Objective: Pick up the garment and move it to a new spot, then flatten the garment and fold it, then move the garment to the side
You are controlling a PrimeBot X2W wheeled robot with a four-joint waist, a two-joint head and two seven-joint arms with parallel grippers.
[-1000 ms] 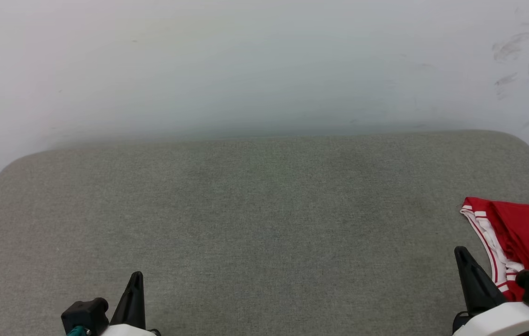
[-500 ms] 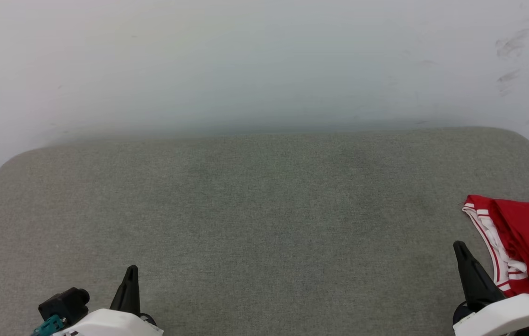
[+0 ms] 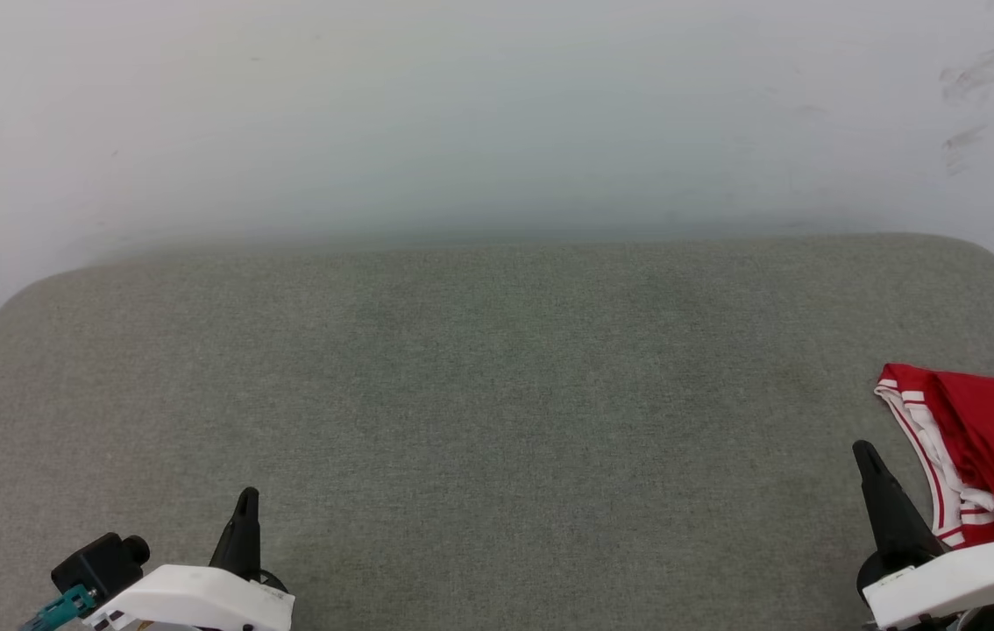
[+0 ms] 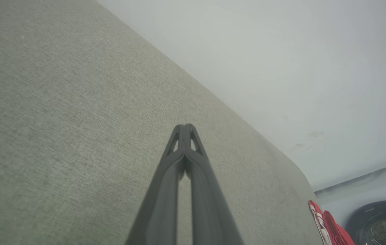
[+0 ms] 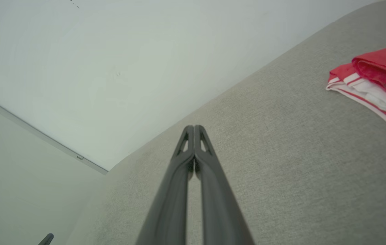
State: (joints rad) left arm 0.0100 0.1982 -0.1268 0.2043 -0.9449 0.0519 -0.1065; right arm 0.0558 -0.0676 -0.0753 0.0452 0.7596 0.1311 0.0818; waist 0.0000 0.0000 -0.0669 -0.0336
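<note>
Near left: left pincer (image 4: 184, 127) closed, empty, over grey fabric surface (image 3: 497, 394). Near right: right pincer (image 5: 194, 128) closed, empty. Just beside and beyond it, red jersey (image 3: 992, 421) with white striped trim lies at surface's right edge. White wall (image 3: 497, 114) behind.

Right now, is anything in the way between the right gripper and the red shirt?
No, nothing visible. Only bare grey cushion lies between the shut right gripper and the garment beside it.
</note>
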